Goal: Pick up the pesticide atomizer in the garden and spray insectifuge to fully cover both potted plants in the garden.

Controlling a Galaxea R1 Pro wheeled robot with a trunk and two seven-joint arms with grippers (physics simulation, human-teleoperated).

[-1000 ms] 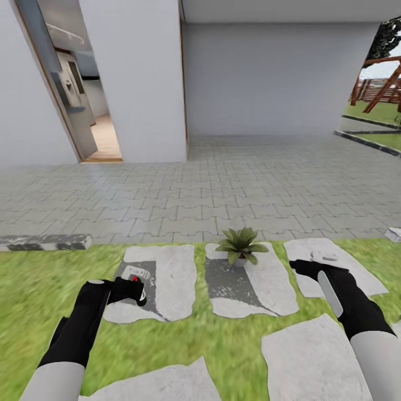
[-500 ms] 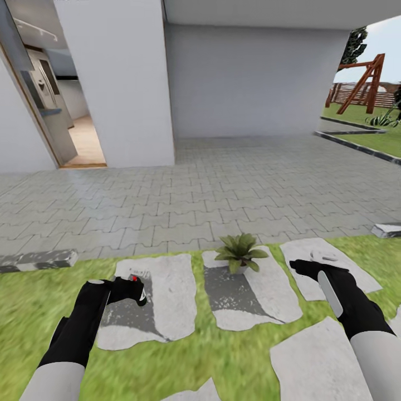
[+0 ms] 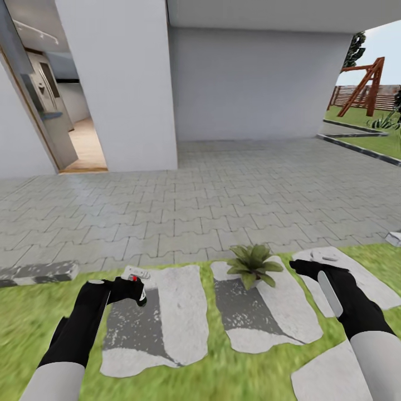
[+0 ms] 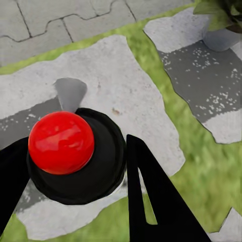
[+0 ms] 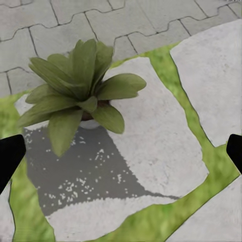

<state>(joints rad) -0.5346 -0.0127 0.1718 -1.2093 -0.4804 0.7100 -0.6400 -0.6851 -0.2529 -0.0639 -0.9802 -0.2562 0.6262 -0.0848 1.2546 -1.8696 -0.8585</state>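
Left pincer (image 3: 135,292) grips atomizer (image 4: 75,151); potted plant (image 3: 253,263) ahead

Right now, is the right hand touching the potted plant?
Apart. In the head view, grass and bare stone lie between the right hand and the potted plant.

ground: green lawn (image 3: 33,312) edged by grey paving (image 3: 223,189) | on lawn: pale stepping stones (image 3: 167,323) | on middle stone: potted plant (image 3: 254,263), its shadow alongside
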